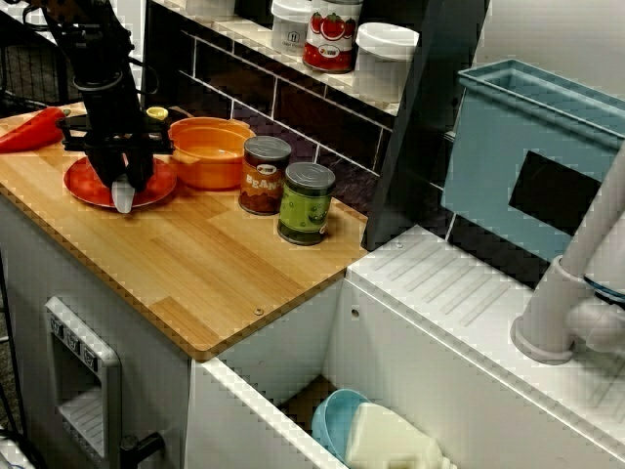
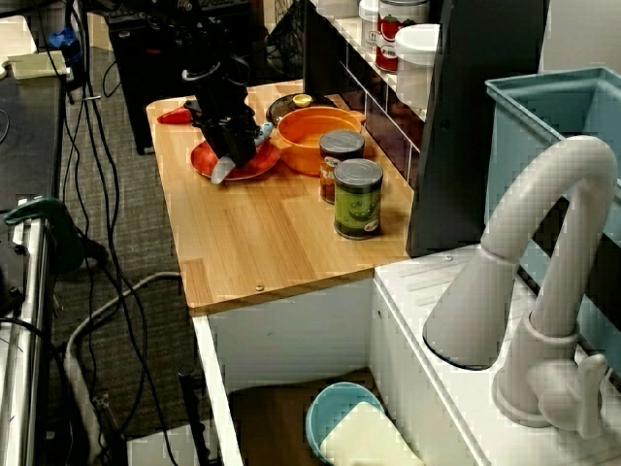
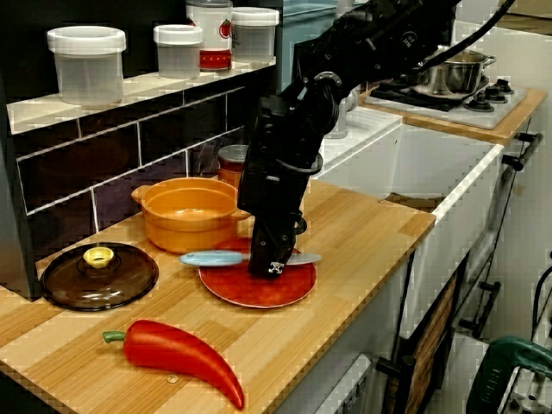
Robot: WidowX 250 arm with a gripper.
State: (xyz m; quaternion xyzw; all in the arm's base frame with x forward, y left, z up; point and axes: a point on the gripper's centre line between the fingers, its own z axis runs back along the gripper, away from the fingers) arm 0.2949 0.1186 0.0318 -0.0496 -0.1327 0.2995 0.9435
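Checking in on the rig from my desk. The arm is down at the far end of the wooden counter (image 1: 220, 278), with the gripper (image 3: 272, 266) planted right over the middle of a knife (image 3: 211, 258). The knife lies flat across a red plate (image 3: 259, 291), pale blue handle pointing toward the orange pot (image 3: 185, 222) and blade poking out the other side. From the low view at the counter's end the fingers look to be straddling it, but I honestly can't tell from any camera whether they're pinching it or just sitting over it. The pot is just behind the plate, nearly touching its rim. Its brown glass lid (image 3: 99, 276) lies flat on the wood near the tiled back wall, and a red pepper (image 3: 181, 355) lies near the front edge, apart from the plate. Two cans stand further along the counter, a brown beans can (image 1: 266, 174) and a green one (image 1: 306, 202), close together. Above the dark tiles there's a shelf (image 3: 129, 90) with white-lidded jars and a tomato tin. Next to the counter is a white sink (image 1: 459, 293) with a ribbed drainboard and a chunky white tap (image 2: 543, 252). Down in the basin are a light blue bowl (image 2: 335, 413) and a cream block, and a teal bin (image 1: 518, 147) sits behind. The low view also shows a hob (image 3: 448, 95) with a steel pot on it. The view over the tap shows cables (image 2: 97, 291) on the grey floor.
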